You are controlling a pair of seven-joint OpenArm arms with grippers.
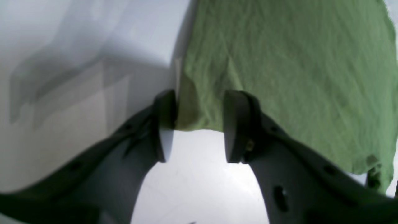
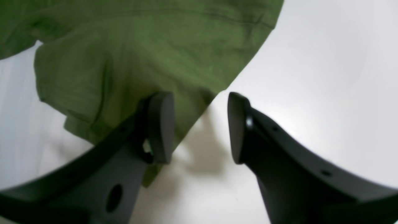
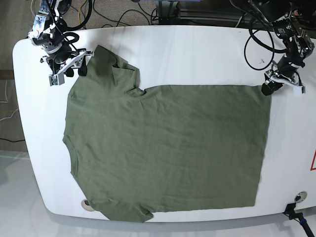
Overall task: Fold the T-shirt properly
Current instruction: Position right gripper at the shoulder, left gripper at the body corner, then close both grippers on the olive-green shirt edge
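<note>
**Shirt spread flat, a tool at each far corner**

Fabric of the olive-green T-shirt (image 3: 168, 153) is laid flat across most of the white desk (image 3: 197, 54), with its neck end toward the base view's left and its hem toward the right. One sleeve is turned up at the far left corner and the other lies at the near edge of the desk. Light wrinkles are seen over the body of the garment.

The left tool (image 1: 195, 126) is set at the far hem corner of the T-shirt (image 1: 279, 77), on the base view's right (image 3: 271, 87). Its jaws are parted, and the corner of the cloth is seen between them. One finger (image 1: 236, 124) lies over the fabric and the other sits just at the cloth's side edge. No pinch on the cloth is shown.

The right tool (image 2: 200, 127) is placed at the far sleeve of the T-shirt (image 2: 140, 56), on the base view's left (image 3: 66, 66). Its jaws are likewise spread. One finger (image 2: 160, 127) lies over the sleeve edge, while the other stands over bare desk (image 2: 326, 77), apart from the cloth. The fabric edge runs diagonally between the two. Dark cables (image 3: 108, 12) are seen beyond the far edge of the desk.
</note>
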